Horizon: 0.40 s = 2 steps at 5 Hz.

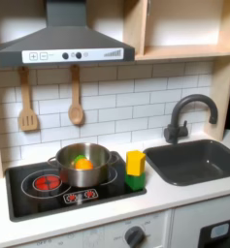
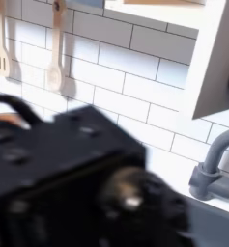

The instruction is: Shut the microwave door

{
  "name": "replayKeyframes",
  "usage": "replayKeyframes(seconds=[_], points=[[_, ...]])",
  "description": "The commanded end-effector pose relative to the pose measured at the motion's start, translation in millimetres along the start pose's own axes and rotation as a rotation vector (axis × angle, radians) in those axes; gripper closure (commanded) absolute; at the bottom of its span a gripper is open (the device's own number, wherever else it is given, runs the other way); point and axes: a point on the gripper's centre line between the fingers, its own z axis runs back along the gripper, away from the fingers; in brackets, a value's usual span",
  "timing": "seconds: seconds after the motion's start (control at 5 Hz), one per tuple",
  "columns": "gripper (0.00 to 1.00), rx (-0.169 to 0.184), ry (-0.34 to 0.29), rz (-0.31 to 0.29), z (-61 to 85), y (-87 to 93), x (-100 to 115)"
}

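From my remote seat, the second exterior view gave me mostly a blurred black bulk of the arm (image 2: 68,183), hard up against the lens in the lower left. I could not pick the claw out of that blur, so I could not tell whether it was released or clenched. At the second exterior view's right edge stood a white upright panel (image 2: 218,58), above the grey faucet (image 2: 214,169). I could not tell whether that was the microwave door or part of the cabinet. In the first exterior view a grey range hood (image 1: 63,44) hung over a black cooktop (image 1: 29,201), and an open wooden shelf (image 1: 184,46) sat to its right. A steel pot (image 1: 82,167) stood on the cooktop with orange and green pieces inside, beside a red burner ring (image 1: 46,181). Just beside the pot's right was a yellow block on a green one (image 1: 135,167). A slotted wooden spatula (image 1: 27,105) and a wooden spoon (image 1: 76,99) hung on the white tile wall, and a dark sink (image 1: 199,161) lay on the right.
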Motion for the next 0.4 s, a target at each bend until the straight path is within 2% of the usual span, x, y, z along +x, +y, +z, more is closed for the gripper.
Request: replayKeyframes(seconds=[0.0,0.2], points=[[0.0,-0.006,-0.026,-0.015,-3.6,-13.8,19],[0.0,-0.002,-0.025,-0.013,-9.2,-16.8,29]])
